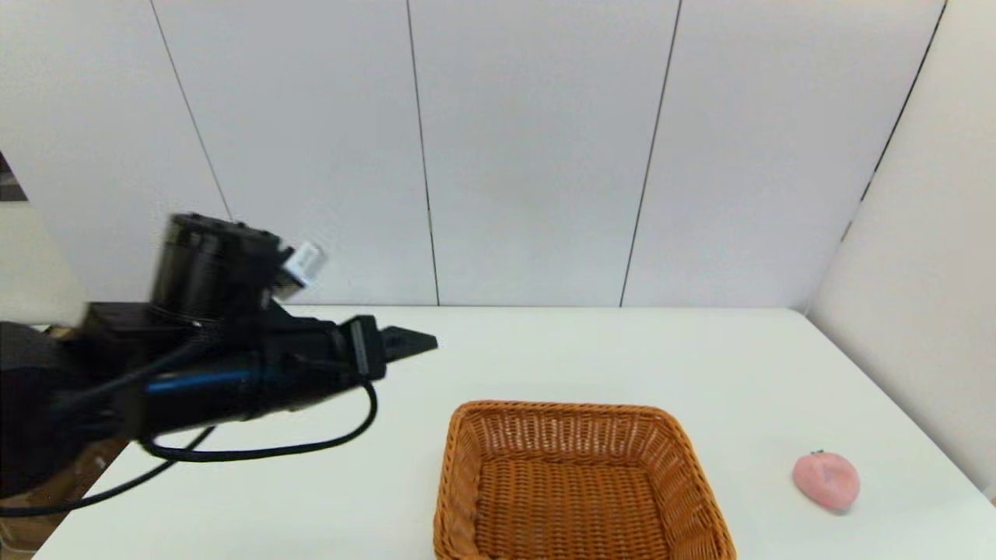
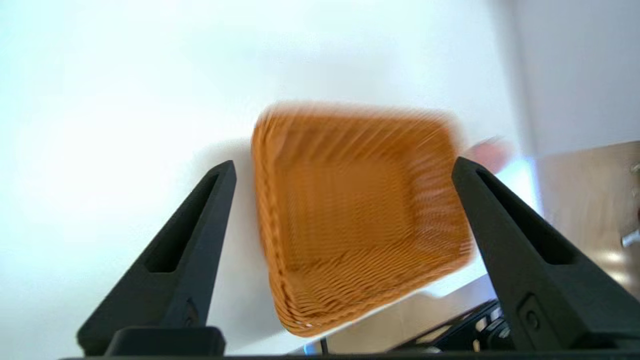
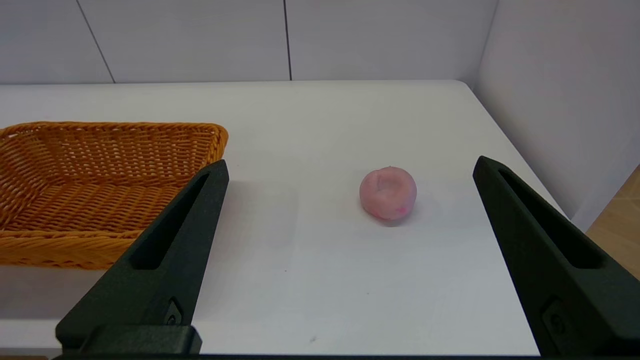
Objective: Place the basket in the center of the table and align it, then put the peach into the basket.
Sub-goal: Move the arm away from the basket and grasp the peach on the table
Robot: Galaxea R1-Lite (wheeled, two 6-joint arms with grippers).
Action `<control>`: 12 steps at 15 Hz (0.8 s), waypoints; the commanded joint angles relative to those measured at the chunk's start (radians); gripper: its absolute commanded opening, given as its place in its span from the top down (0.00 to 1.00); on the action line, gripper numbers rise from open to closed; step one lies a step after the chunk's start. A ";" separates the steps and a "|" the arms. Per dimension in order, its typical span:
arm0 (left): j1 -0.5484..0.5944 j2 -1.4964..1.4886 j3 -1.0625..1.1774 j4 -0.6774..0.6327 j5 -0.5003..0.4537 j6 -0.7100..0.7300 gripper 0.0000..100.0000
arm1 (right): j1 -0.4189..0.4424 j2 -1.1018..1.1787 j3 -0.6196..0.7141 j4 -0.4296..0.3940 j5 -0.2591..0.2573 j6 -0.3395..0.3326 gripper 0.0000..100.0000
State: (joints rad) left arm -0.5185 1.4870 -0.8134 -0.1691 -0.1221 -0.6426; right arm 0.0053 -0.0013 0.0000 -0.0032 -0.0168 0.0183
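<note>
The orange-brown wicker basket (image 1: 577, 481) sits empty on the white table (image 1: 622, 350), near its front edge and a little right of the middle. The pale pink peach (image 1: 826, 481) lies on the table to the basket's right, apart from it. My left gripper (image 1: 416, 342) hovers above the table, up and to the left of the basket, touching nothing. Its wrist view shows it open (image 2: 344, 164), with the basket (image 2: 360, 210) well below and blurred. My right gripper (image 3: 351, 163) is open, raised near the front edge, facing the peach (image 3: 388, 193), with the basket (image 3: 100, 185) off to one side.
White wall panels stand behind the table and along its right side (image 1: 918, 257). A black cable (image 1: 311, 447) hangs under the left arm. Bare tabletop lies between basket and peach and behind the basket. Brown floor (image 2: 585, 200) shows past the table edge.
</note>
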 commanded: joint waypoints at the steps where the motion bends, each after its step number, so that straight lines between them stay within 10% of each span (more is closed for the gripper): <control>1: 0.069 -0.630 -0.009 0.192 0.004 0.224 0.00 | 0.001 0.001 0.000 0.000 0.000 0.000 0.00; 12: 0.538 -1.252 0.435 0.321 0.012 0.446 0.00 | 0.001 0.001 0.000 -0.001 0.000 0.002 0.00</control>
State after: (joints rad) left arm -0.0634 0.4145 -0.5194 0.1496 -0.1019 -0.2385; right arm 0.0057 -0.0013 0.0000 -0.0028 -0.0168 0.0200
